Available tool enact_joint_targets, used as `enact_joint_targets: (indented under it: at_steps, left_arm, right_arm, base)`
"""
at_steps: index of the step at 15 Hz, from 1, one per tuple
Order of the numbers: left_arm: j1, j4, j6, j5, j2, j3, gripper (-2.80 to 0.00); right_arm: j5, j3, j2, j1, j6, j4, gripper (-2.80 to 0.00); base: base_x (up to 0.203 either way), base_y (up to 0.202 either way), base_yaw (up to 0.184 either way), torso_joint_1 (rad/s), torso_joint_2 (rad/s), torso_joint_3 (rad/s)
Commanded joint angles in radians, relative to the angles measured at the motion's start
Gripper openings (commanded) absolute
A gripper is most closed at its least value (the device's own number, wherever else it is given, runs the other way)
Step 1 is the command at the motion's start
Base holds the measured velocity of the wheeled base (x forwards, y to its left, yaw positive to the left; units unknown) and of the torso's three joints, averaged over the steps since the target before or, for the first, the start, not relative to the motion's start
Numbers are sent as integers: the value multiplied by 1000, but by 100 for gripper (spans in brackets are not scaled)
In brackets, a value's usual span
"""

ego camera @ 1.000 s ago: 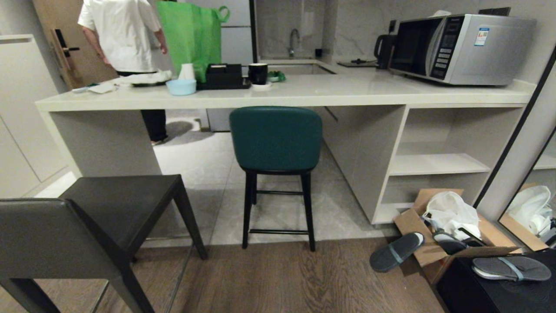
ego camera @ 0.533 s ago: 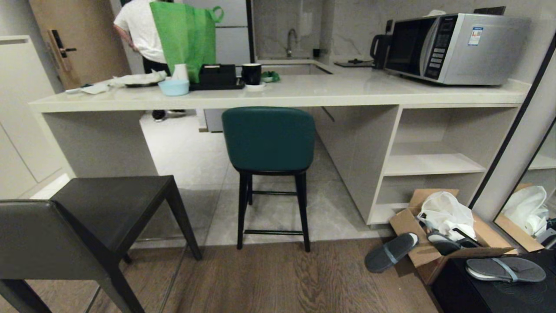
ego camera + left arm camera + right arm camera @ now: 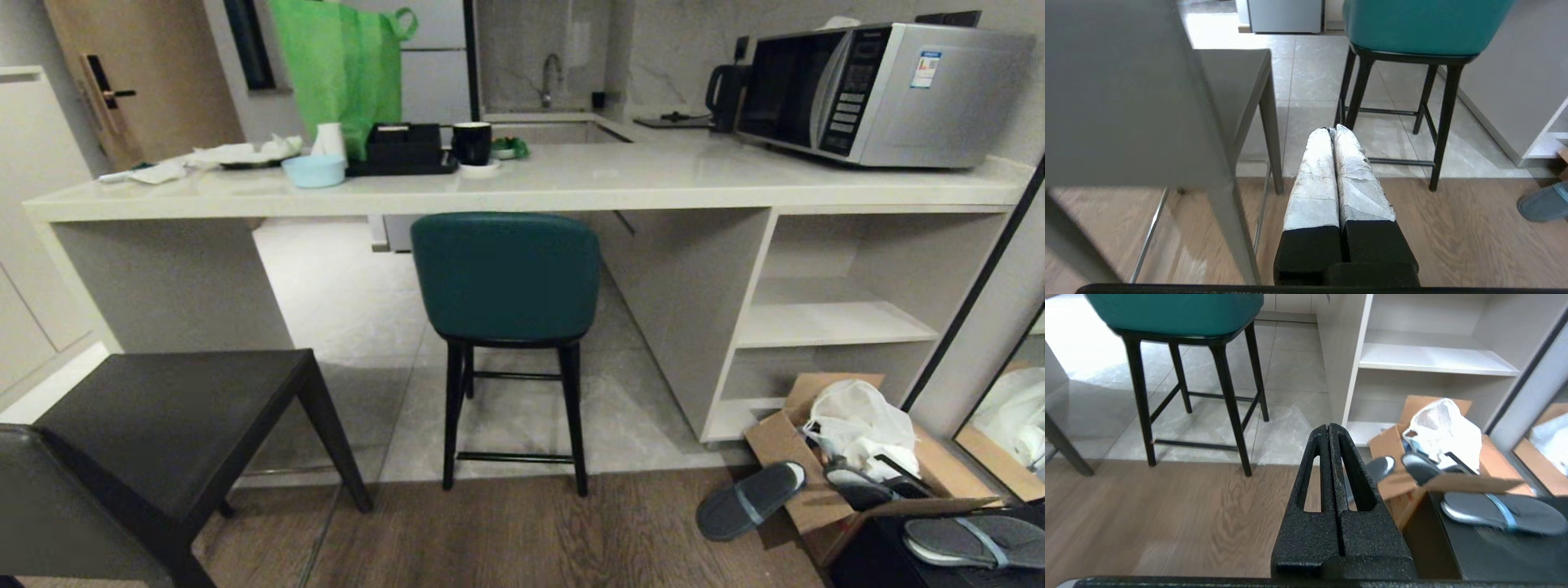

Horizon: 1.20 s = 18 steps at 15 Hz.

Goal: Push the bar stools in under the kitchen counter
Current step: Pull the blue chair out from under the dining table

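The teal bar stool (image 3: 506,278) stands on black legs just in front of the kitchen counter (image 3: 522,192), its back below the slab edge. The dark grey bar stool (image 3: 163,425) stands nearer me at the lower left, out from the counter, its back cut off by the picture's edge. Neither arm shows in the head view. My left gripper (image 3: 1331,131) is shut and empty, just right of the grey stool (image 3: 1126,102), pointing toward the teal stool (image 3: 1421,24). My right gripper (image 3: 1328,427) is shut and empty above the wood floor, right of the teal stool (image 3: 1175,312).
A microwave (image 3: 882,90), kettle, black mug, blue bowl and green bag (image 3: 343,65) sit on the counter. White open shelves (image 3: 833,322) fill its right end. A cardboard box (image 3: 849,457) with a white bag and slippers (image 3: 751,500) lie on the floor at the right.
The whole view has shifted, so the camera has moved; the stools sit lower and nearer in the picture. The person in white behind the counter has walked out of view.
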Motion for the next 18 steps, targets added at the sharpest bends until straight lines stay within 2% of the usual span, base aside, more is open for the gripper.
enact_joint_targets:
  at_steps: [1,18]
  left_arm:
    - [0,-1,0,0,1,3,-280]
    - [0,-1,0,0,1,3,-280]
  right_arm:
    - [1,0,1,0,-2,0,-280]
    - [1,0,1,0,1,0,-280]
  base:
    - [190,0,2,8,0,0]
    - [195,0,1,2,3,2]
